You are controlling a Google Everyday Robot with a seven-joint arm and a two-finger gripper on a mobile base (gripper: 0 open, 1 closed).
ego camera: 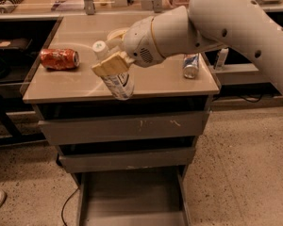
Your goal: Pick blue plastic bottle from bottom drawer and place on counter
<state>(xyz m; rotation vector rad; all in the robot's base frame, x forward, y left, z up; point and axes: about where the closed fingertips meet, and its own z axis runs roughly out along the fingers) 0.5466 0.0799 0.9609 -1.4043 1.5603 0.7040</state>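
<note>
Evidently your jaws pinched the clear, blue-labelled plastic bottle (pixel 120 84), tilted, over the front edge of the beige table (pixel 75 86). Its base hung free for placing.

Lab corner under warm indoor light.
Speckled beige floor (pixel 245 164) with a black cable (pixel 66 206) trailing across it; dark shelving (pixel 9 86) stands at left, holding gear.
</note>
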